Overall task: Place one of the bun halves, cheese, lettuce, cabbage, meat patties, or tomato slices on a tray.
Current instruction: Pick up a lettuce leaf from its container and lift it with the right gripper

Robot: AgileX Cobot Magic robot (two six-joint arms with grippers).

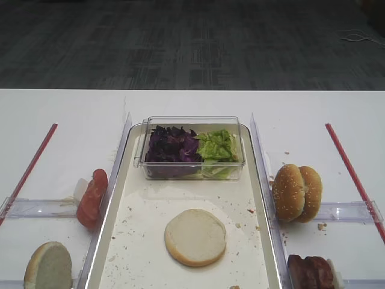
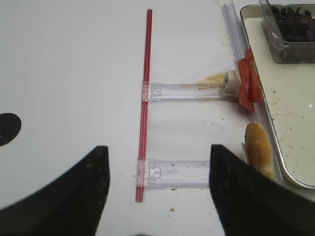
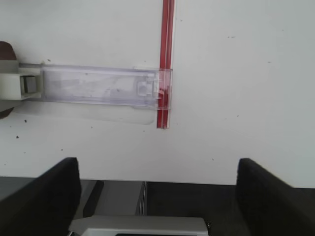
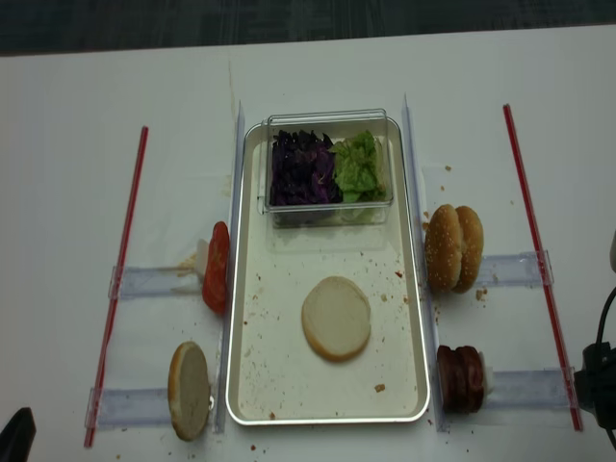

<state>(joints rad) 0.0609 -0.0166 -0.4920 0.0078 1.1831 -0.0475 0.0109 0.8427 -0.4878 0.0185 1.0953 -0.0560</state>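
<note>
Lying cut face up, one of the bun halves is found on the floor of the tray, in its near half, with crumbs scattered around it. Behind it, at the far end of the tray, a clear plastic box is set; the cabbage is packed in the box's left part and the lettuce in its right part. Left of the tray, on the white bench, the tomato slices are stood on edge against a clear rail, and another bun half is propped upright nearer the front. Right of the tray, two seeded bun halves are stood together on edge, and the meat patties are seen nearer the front. Red strips are laid on the bench well outside the tray on both sides.

The right gripper is held wide apart above the bench edge, right of the tray, with nothing between its fingers. The left gripper is likewise spread apart over the bench left of the tray, and nothing is clamped. No obstacle is seen between either gripper and the food rows.
</note>
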